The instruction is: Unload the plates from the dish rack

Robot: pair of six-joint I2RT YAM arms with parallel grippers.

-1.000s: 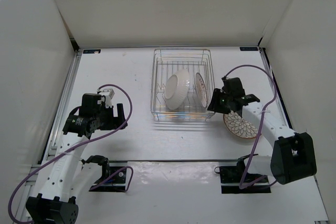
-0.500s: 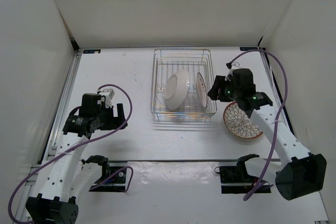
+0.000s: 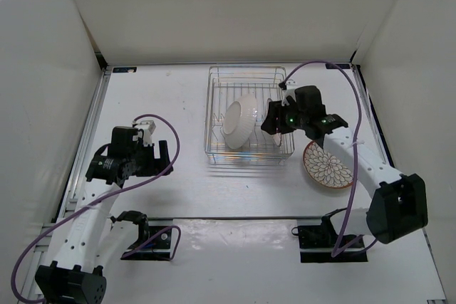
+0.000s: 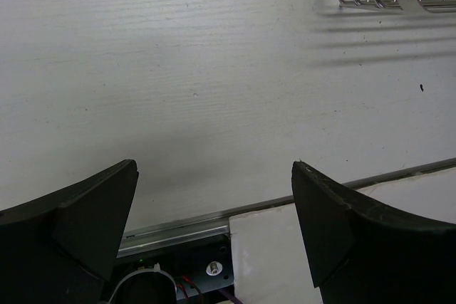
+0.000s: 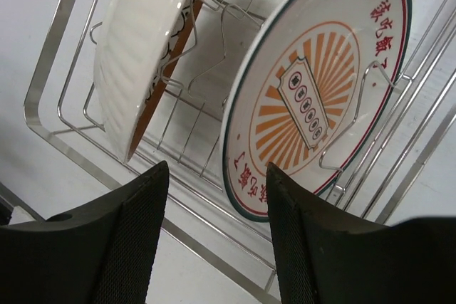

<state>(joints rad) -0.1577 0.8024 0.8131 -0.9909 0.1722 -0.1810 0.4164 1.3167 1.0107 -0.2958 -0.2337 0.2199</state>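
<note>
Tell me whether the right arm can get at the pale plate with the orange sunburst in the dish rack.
Probably yes. The right gripper hangs open close over the pale plate, nothing between them. The neighbouring plate stands apart from it; only the dish rack wires hold it.

A white table (image 3: pixel 178 97) stands between plain white walls (image 3: pixel 235 5). A metal rail (image 3: pixel 89 140) lines its left edge, a metal strip (image 3: pixel 235 218) crosses its near part, and a small dark label (image 3: pixel 123 70) sits at a back corner.
</note>
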